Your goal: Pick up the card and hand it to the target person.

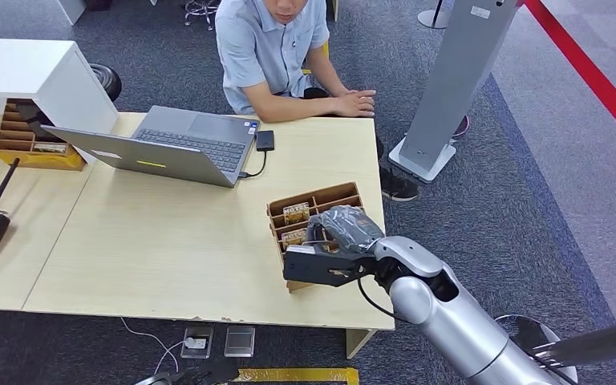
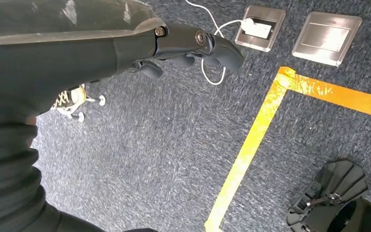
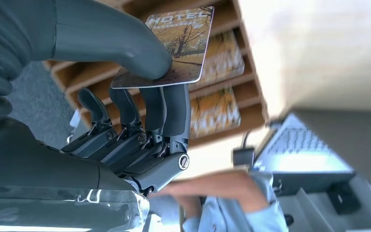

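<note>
The right hand (image 3: 125, 111) pinches the card (image 3: 181, 46) between its thick thumb on the printed face and its dark fingers (image 3: 166, 113) underneath, so the card sits in the hand and juts out past the fingertips. Just beyond the hand is the brown cardboard organizer (image 1: 321, 200), with more printed cards lying in its slots right behind the held one. In the head view the right hand (image 1: 341, 228) hovers over the organizer's near end on the wooden table (image 1: 168, 249). Farther out from the hand, across the table, sits a person (image 1: 277, 56) with a forearm resting on the table's far edge, beside an open laptop (image 1: 176, 144). The left hand (image 2: 188, 46) hangs over grey carpet, holding nothing, fingers loosely curled.
</note>
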